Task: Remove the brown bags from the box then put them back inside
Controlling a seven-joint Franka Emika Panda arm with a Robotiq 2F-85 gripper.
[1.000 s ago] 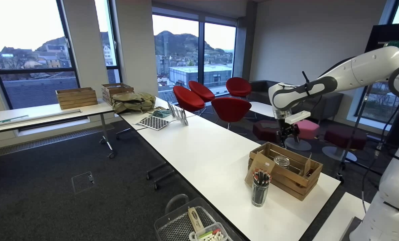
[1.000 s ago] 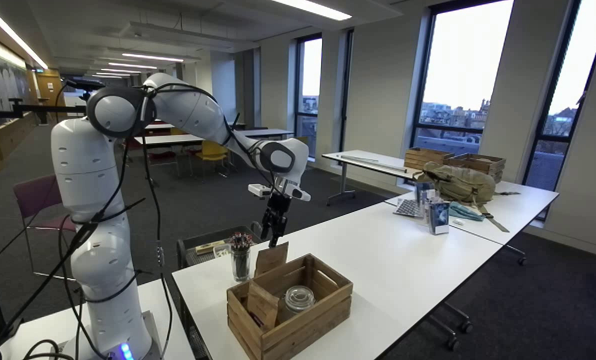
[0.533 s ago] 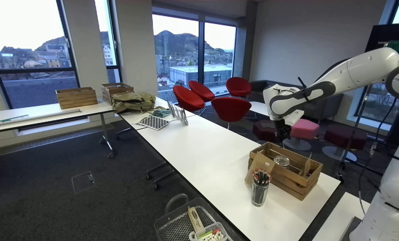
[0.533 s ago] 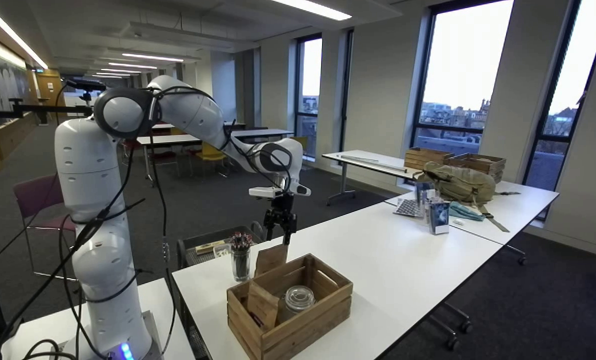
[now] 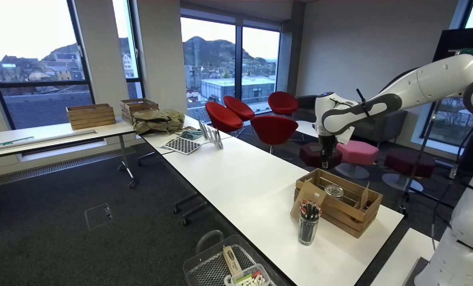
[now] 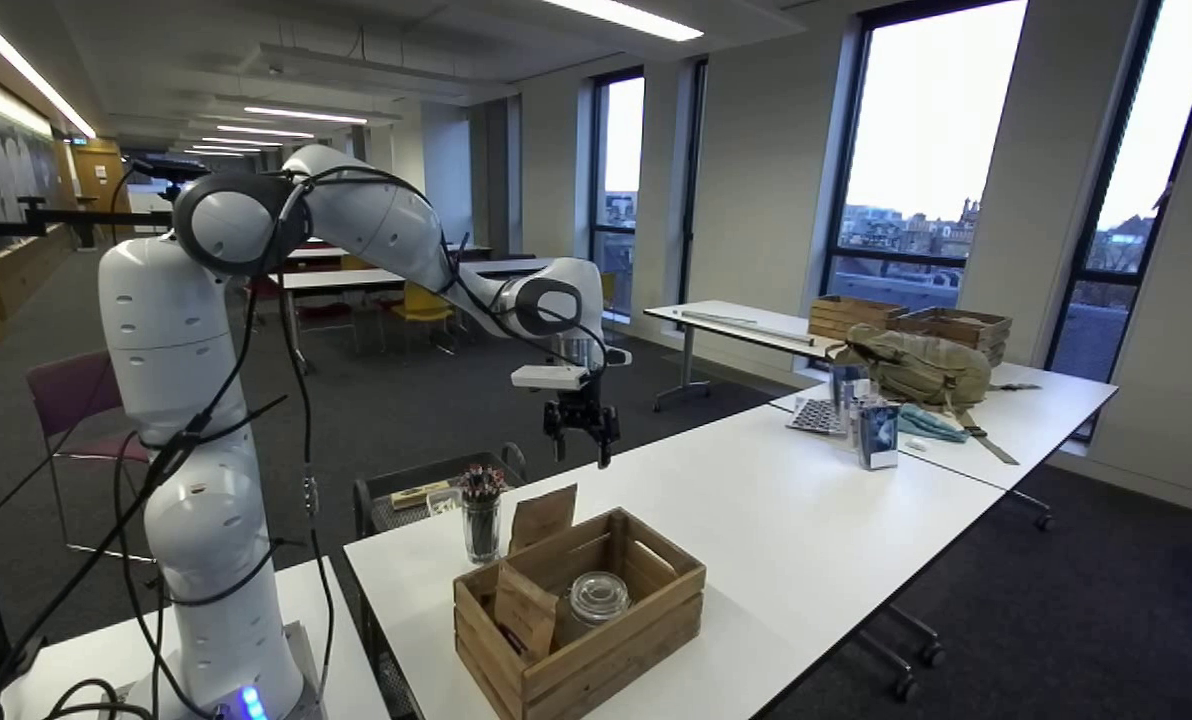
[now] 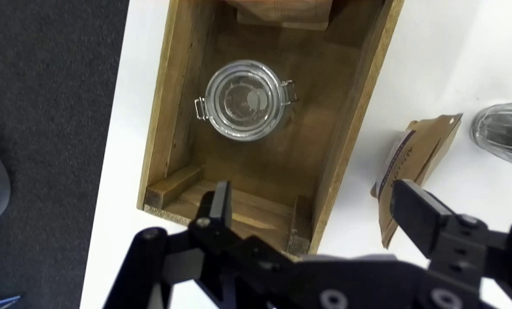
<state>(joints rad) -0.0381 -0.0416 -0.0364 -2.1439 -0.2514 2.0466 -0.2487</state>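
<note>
- Upper middle, wrist view: the inner brown bag [image 7: 284, 15] sits inside the box [image 7: 260, 167], likely yet to come out.
- Lower middle: the gripper [image 7: 312, 195] is spread wide, grasping nothing.
- Right: the outer brown bag [image 7: 417, 156] stands beside the box; one removal looks done, both returns seem left.
</note>
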